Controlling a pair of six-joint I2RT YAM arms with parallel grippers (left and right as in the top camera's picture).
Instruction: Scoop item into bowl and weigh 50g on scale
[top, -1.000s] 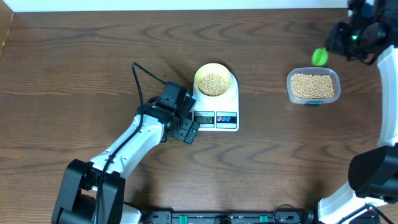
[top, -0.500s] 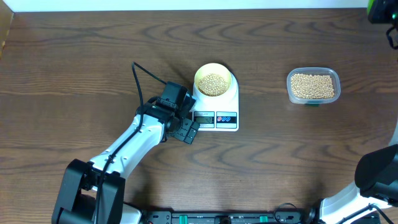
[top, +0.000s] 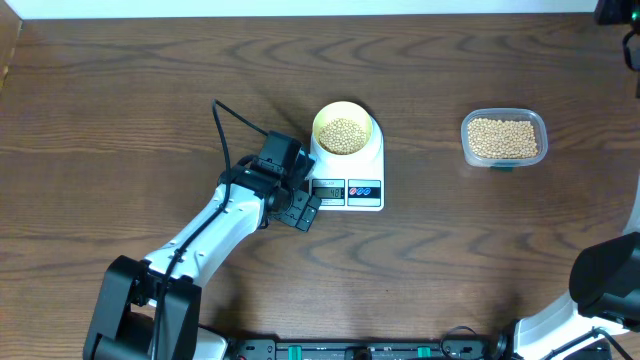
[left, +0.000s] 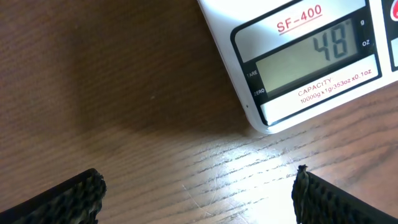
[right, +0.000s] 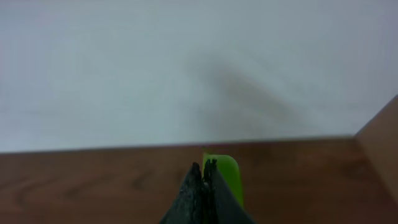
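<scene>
Scale (left: 311, 59) display — SF-400, 48 g

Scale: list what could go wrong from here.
The display reads 48, just short; a full load from the green scoop in the shut right gripper could overshoot in the bowl. The open left gripper sits close to the scale at its front corner; a nudge might disturb the reading.
</scene>
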